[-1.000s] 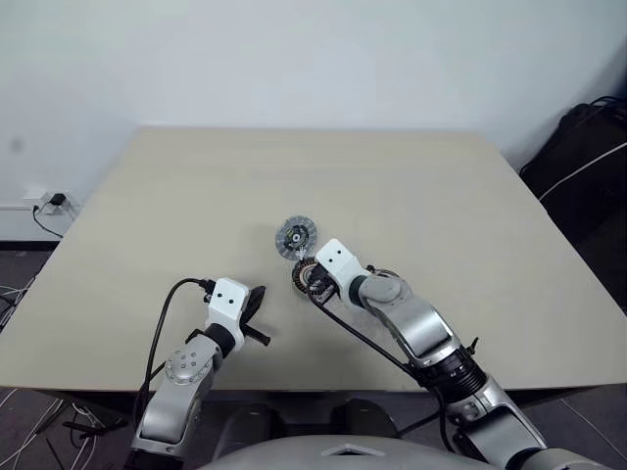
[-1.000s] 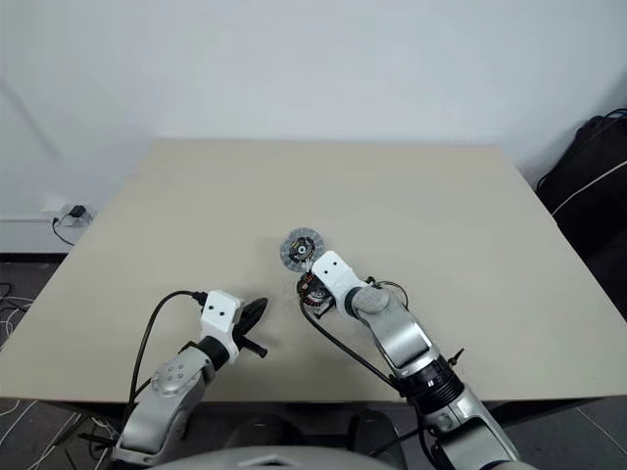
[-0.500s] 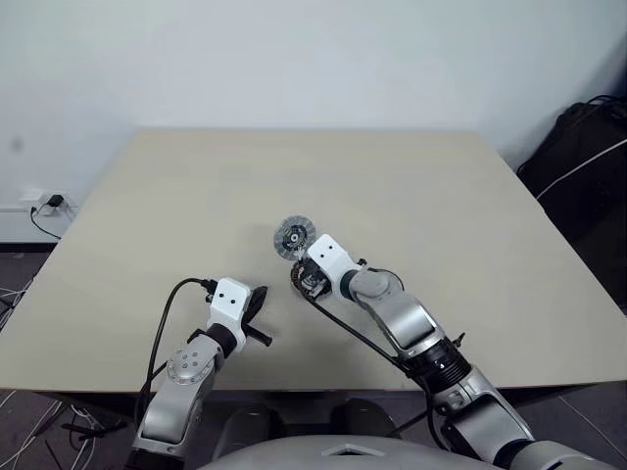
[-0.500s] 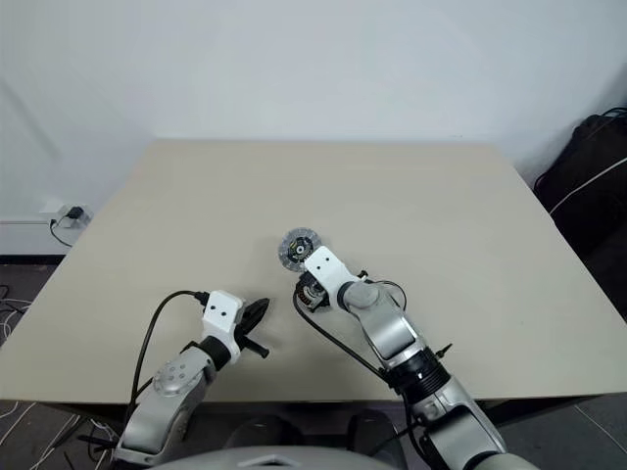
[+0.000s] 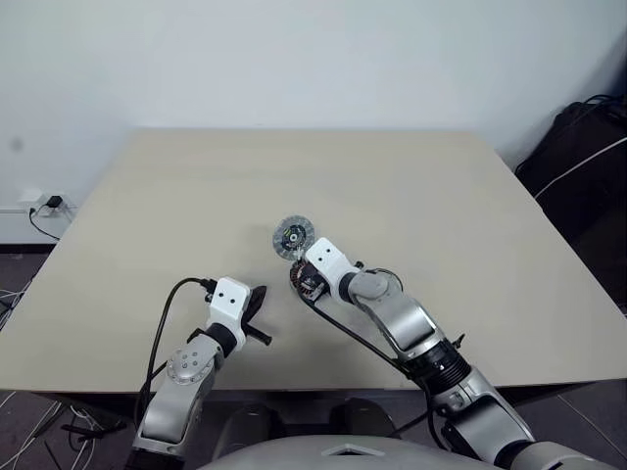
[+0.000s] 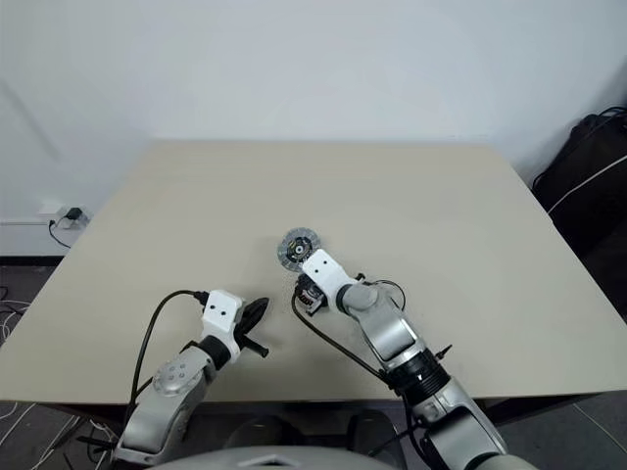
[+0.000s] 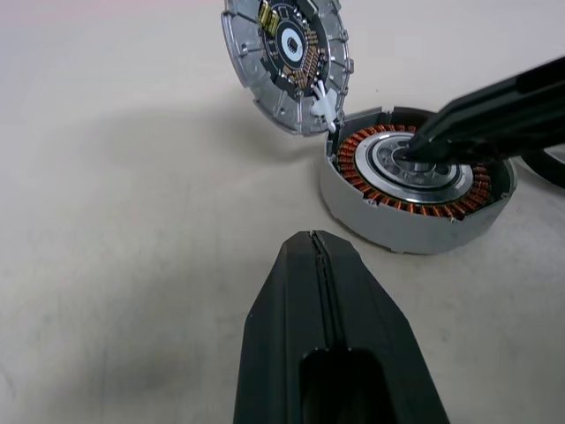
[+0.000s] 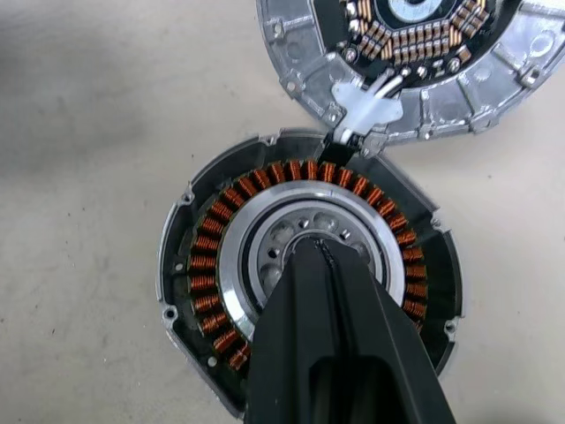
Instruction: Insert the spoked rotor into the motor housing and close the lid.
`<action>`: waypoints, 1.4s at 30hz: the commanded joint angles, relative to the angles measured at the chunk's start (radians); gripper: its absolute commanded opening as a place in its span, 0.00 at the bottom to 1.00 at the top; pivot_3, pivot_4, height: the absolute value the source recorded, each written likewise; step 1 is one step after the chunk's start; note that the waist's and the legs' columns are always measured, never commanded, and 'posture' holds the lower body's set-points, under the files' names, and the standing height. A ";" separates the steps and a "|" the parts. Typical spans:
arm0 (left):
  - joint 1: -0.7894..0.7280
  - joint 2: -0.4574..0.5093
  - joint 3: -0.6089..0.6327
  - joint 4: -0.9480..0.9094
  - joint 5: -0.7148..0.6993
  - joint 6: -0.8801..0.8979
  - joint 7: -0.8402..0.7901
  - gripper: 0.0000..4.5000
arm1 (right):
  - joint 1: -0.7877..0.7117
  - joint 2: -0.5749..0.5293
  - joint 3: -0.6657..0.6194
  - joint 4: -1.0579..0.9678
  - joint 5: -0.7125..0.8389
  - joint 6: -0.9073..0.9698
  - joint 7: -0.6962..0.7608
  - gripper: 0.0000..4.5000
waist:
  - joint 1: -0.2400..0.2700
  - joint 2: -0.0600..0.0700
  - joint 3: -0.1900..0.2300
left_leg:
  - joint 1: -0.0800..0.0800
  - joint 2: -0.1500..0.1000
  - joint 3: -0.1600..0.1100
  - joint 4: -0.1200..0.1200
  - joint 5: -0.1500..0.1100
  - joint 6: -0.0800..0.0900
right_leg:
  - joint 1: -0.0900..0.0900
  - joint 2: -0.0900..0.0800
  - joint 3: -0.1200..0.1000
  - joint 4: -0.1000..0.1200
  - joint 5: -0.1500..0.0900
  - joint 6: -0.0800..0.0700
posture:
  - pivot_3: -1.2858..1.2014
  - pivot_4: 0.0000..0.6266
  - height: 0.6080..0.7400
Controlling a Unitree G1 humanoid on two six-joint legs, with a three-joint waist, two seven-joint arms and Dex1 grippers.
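Looking at it now, the right gripper has slid a touch left, jaws together, tip on the spoked rotor seated in the motor housing. The lid leans beside it on the tabletop, unclosed. Left gripper idles, jaws together.

Motor parts near the middle of the surface, the rotor already in the housing, the lid off.

The motor housing is a round grey-walled ring lying flat, with copper-orange windings all around its inside; in the left eye view it sits just below frame centre. The spoked rotor, a silvery wheel with a ring of small round holes, sits seated inside the windings. The lid, a ribbed silver disc, lies inner face up with a dark hub and copper contacts, touching the housing's rim at a white connector.
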 commanded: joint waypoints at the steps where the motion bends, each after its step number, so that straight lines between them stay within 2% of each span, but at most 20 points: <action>1: -0.020 -0.006 0.001 -0.011 0.001 -0.017 0.001 0.00 | 0.003 0.003 -0.003 -0.046 -0.005 0.008 0.002 0.00 | 0.000 0.000 0.000 | 0.000 0.000 0.000 0.000 0.000 0.000 | 0.000 0.000 0.000 0.000 0.000 0.000 | 0.52 0.00 1.00; 12: -0.019 -0.008 0.002 -0.004 -0.001 -0.015 0.000 0.00 | 0.036 -0.022 0.016 -0.082 0.000 0.012 0.041 0.00 | 0.000 -0.001 -0.003 | 0.000 0.000 0.000 0.000 0.000 0.000 | 0.000 0.000 0.000 0.000 0.000 0.000 | 0.52 0.00 1.00; 20: -0.016 -0.009 0.003 -0.003 -0.004 -0.014 0.000 0.00 | 0.037 0.009 -0.064 -0.065 -0.015 -0.046 -0.052 0.00 | 0.000 -0.001 -0.003 | 0.000 0.000 0.000 0.000 0.001 -0.001 | 0.000 0.000 0.000 0.000 0.000 0.000 | 0.52 0.00 1.00; 28: -0.020 -0.007 0.002 0.000 -0.004 -0.015 -0.004 0.00 | 0.036 0.034 -0.080 -0.047 -0.025 -0.075 -0.091 0.00 | 0.000 -0.001 -0.003 | 0.000 0.000 0.000 0.000 0.004 -0.006 | -0.001 -0.001 0.001 0.000 0.001 0.002 | 0.52 0.00 1.00; 42: -0.026 -0.006 0.006 0.005 -0.002 -0.014 -0.005 0.00 | 0.037 0.025 -0.059 -0.041 -0.030 -0.075 -0.052 0.00 | 0.000 -0.001 -0.003 | 0.000 0.001 0.000 0.000 0.004 -0.006 | -0.001 0.000 0.001 0.001 0.002 -0.001 | 0.52 0.00 1.00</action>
